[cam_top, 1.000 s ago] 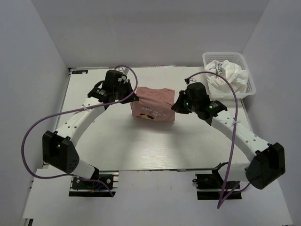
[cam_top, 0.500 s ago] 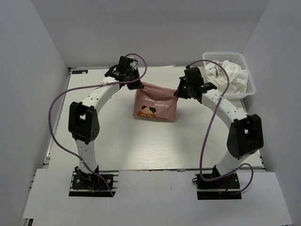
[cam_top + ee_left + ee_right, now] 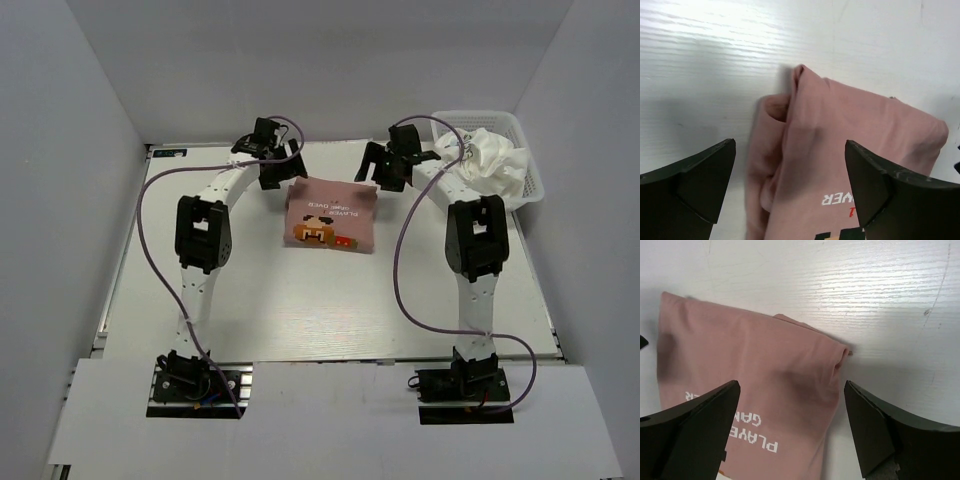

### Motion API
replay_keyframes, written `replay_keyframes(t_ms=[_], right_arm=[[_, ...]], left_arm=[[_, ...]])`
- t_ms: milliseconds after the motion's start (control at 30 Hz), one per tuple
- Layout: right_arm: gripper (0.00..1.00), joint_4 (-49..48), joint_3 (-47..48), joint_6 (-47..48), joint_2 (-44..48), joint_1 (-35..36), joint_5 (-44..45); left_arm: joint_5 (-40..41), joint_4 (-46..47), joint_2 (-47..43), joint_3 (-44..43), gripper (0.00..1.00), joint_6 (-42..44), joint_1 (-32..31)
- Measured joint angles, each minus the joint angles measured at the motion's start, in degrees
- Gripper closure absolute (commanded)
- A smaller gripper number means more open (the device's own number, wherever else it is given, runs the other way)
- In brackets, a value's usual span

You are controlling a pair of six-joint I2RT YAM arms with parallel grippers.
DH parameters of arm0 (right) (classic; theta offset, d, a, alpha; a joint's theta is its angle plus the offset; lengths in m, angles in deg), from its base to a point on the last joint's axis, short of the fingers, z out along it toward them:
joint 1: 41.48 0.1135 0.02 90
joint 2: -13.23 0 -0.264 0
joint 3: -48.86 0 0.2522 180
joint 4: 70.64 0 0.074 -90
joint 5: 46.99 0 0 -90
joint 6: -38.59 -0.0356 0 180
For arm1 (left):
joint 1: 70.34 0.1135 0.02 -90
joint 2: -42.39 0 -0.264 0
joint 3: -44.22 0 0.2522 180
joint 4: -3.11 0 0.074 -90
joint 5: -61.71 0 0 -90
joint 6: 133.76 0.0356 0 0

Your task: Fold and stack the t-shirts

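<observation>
Cloth: pink t-shirt (image 3: 330,215) lay folded, long axis left-right, lettering far.
Pincers: my left pincer (image 3: 790,145) and right pincer (image 3: 791,385) stood spread.
Top view only: basket (image 3: 478,113).

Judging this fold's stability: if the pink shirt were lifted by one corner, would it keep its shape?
Probably not. The pink shirt is soft cloth with loose layers showing at its folded corner, so it would likely droop and unfold. Thin and light-looking, it would probably bunch if pushed rather than slide whole.
</observation>
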Motion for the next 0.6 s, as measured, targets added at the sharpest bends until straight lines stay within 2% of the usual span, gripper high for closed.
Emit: replay_keyframes(t_ms=[100,267,400,533,600], right_arm=[[0.1,-0.87,-0.61,0.66,0.5,-0.61,-1.73],[0.1,-4.13,-11.02,0.79,7.34,-0.5,-3.78],[0.1,-5.44,-17.79,1.14,12.81,-0.15,-4.7],[0.1,-6.36,-24.46,1.42,18.69,-0.13,-5.09],[0.1,-6.82,-27.02,1.57,21.4,-0.15,-5.01]], left_arm=[[-0.04,1.77,-1.4,2.47,0.0,0.33,1.4],[-2.78,4.76,-6.54,11.78,0.0,3.15,1.81],[-5.64,5.97,-6.93,15.74,0.0,6.54,0.74],[-7.5,6.67,-6.91,19.67,0.14,8.94,-0.24],[-8.37,7.04,-6.84,19.69,0.29,9.38,-0.48]])
